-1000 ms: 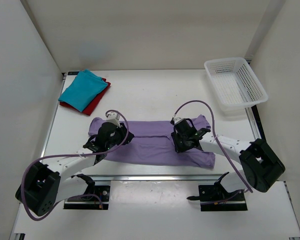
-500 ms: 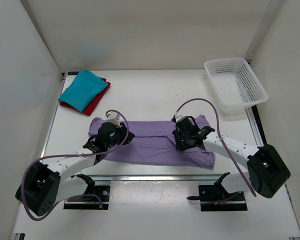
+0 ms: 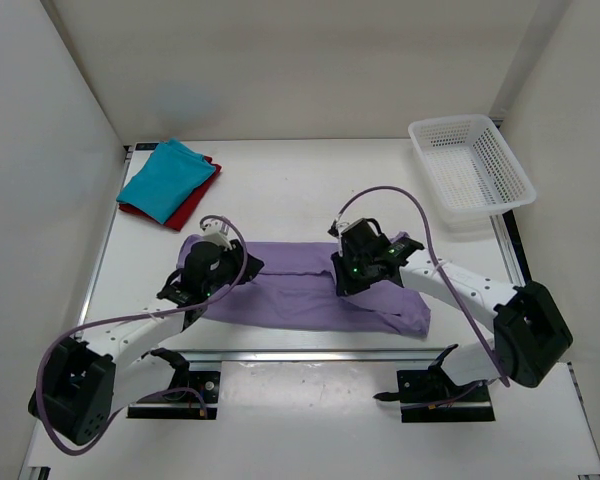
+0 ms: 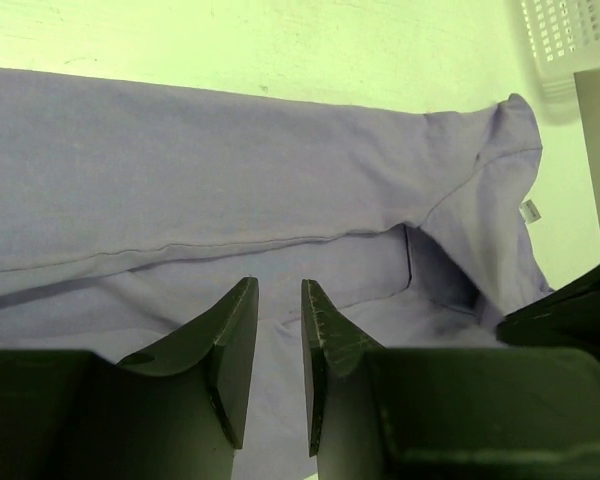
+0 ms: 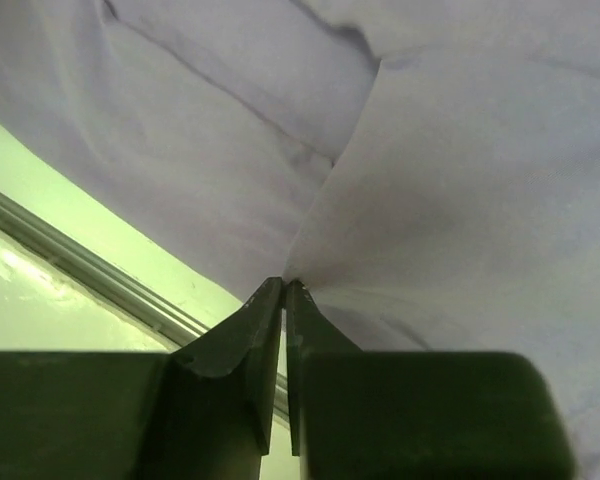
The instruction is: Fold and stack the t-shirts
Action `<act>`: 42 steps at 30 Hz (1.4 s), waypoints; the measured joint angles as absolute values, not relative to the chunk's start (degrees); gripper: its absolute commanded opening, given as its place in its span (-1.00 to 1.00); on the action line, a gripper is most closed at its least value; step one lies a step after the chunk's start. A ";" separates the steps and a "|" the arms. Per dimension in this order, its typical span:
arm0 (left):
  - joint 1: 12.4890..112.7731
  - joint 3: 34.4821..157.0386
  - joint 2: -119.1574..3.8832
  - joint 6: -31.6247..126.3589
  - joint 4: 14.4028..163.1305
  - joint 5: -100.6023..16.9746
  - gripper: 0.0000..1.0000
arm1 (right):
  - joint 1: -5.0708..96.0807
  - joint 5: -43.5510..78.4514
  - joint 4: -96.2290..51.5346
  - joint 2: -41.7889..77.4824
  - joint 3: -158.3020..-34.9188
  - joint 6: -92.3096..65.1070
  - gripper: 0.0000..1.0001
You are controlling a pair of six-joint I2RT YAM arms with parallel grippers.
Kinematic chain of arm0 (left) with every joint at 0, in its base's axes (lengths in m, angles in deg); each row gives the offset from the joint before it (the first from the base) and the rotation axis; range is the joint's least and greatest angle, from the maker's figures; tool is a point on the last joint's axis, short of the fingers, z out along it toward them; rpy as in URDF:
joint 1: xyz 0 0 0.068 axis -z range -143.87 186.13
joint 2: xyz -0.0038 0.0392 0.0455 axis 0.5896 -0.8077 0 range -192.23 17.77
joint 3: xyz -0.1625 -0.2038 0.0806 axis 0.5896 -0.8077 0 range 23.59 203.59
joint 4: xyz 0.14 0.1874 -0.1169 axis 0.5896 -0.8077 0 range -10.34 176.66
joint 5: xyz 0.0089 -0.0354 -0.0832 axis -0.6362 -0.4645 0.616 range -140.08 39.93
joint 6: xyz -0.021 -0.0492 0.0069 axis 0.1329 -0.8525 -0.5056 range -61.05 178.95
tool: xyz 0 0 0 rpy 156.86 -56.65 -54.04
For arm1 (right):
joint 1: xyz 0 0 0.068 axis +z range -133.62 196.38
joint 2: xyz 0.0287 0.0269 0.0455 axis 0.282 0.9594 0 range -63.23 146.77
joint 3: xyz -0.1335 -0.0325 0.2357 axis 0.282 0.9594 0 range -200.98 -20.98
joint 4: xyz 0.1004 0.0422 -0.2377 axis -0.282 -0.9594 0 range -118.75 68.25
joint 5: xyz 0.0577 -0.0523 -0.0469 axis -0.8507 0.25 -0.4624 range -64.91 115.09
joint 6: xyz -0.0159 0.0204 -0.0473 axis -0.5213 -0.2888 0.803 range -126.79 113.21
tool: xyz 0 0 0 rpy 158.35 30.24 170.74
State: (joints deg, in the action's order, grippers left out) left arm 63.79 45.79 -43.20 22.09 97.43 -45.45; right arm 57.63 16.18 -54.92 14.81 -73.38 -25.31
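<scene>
Top external view.

- Light lavender fabric t-shirt (image 3: 300,295): partly folded at lower centre, with both arms lying across it.
- Right gripper (image 5: 283,290): jaws pinched together on a raised fold of that shirt.
- Left gripper (image 4: 278,300): jaws narrowly parted, over the shirt's left half.
- Upper left: folded teal fabric t-shirt (image 3: 165,178), stacked on a dark red fabric t-shirt (image 3: 185,214).
- Upper right: white plastic mesh basket (image 3: 470,165), well apart from the shirts.

A partly folded t-shirt (image 3: 300,292) lies across the near middle of the tabletop (image 3: 300,190), running from 9 to 3 o'clock. At 10 o'clock, by the far-left corner, the upper folded t-shirt (image 3: 165,178) lies on the lower folded t-shirt (image 3: 187,212). The mesh basket (image 3: 470,170) sits at 2 o'clock, well apart from all three.
</scene>
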 measured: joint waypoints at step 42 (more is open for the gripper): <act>45.50 52.56 -74.19 12.27 111.22 -34.15 -0.27 | 7.80 5.58 -14.40 20.79 -54.69 -34.29 -1.00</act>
State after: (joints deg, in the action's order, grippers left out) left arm 45.50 52.56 -74.19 12.27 111.22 -34.15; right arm 7.80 5.58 -14.40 20.79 -54.69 -34.29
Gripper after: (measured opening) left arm 0.360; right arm 0.017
